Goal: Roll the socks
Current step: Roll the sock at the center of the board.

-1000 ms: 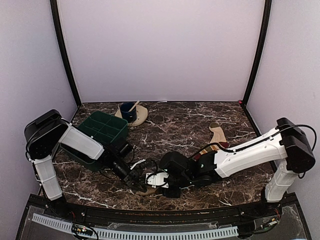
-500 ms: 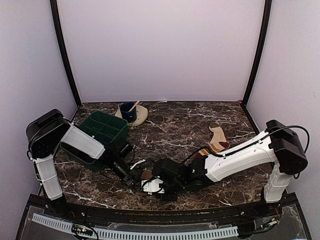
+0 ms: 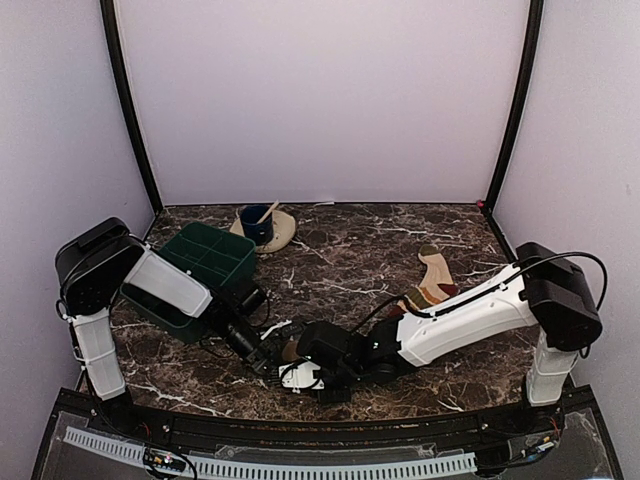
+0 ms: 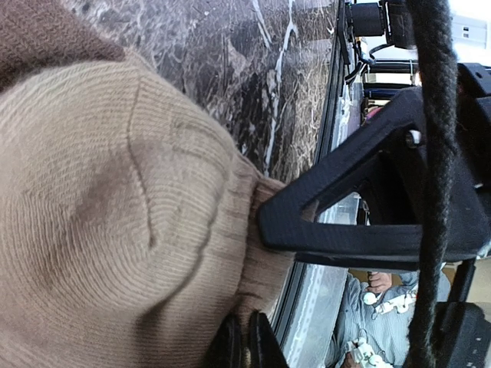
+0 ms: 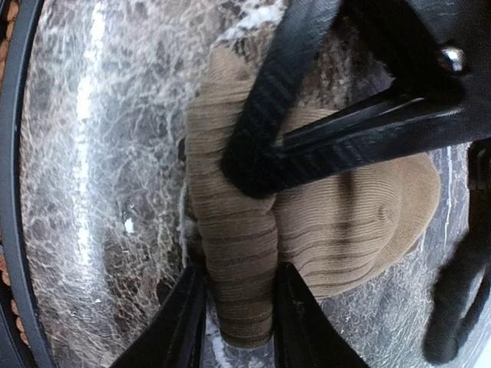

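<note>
The plain tan sock (image 3: 291,350) lies bunched near the table's front edge, between both grippers. My left gripper (image 4: 244,323) is shut, pinching a fold of the tan sock (image 4: 115,230) at its edge. My right gripper (image 5: 239,270) is shut on the sock's rolled cuff (image 5: 238,230), one finger pressed against each side of the roll. In the top view the left gripper (image 3: 268,352) and the right gripper (image 3: 298,372) almost touch. The striped sock (image 3: 432,283) lies flat at the right, partly under the right arm.
A green tray (image 3: 205,258) stands at the back left, just behind the left arm. Beyond it a blue cup (image 3: 257,225) with a spoon sits on a tan plate (image 3: 283,233). The table's front edge runs just below the grippers.
The right arm has slid leftward along the front edge, bringing its gripper up to the left one. Its fingers have narrowed onto the rolled cuff. The left gripper has stayed shut in place.
</note>
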Available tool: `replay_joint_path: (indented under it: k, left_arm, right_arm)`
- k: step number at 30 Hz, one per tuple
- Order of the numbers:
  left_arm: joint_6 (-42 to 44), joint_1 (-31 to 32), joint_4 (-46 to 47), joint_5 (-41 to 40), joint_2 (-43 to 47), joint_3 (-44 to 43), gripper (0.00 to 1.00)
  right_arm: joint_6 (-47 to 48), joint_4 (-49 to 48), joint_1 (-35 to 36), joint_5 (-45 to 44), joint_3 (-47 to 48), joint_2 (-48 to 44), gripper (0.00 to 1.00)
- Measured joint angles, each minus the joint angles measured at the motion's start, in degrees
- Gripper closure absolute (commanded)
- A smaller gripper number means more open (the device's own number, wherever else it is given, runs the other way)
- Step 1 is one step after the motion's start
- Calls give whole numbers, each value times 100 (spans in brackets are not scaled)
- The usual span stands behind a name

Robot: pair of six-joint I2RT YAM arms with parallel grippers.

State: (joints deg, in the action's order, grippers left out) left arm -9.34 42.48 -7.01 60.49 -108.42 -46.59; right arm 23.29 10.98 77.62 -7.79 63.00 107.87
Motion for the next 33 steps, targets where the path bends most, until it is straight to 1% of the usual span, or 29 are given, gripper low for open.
replay_joint_path:
  k: [6, 9, 12, 14, 18, 22, 27, 33]
  left_arm:
    - [17, -22, -42, 28, -24, -20, 100]
    - [17, -22, -44, 33, -28, -20, 100]
    - [11, -26, -46, 15, -28, -22, 100]
    - [-9, -50, -46, -35, -26, -22, 95]
    - [-138, -98, -59, -238, 63, -9, 77]
    - [-317, -177, -44, -605, 422, 96, 68]
    - [-595, -289, -20, -1370, 997, 291, 64]
    - [-855, -369, 61, -2166, 1526, 531, 64]
  right_arm:
    - [44, 70, -42, 39, 61, 94, 89]
    - [22, 122, -79, 114, 90, 98, 92]
    - [15, 192, -138, 232, 131, 103, 97]
    - [-2, 251, -177, 323, 179, 120, 98]
    - [-28, 433, -245, 476, 352, 197, 99]
    - [-116, 553, -317, 636, 505, 282, 100]
    - [-262, 636, -411, 855, 568, 308, 100]
    - [-468, 756, -546, 1176, 619, 315, 100]
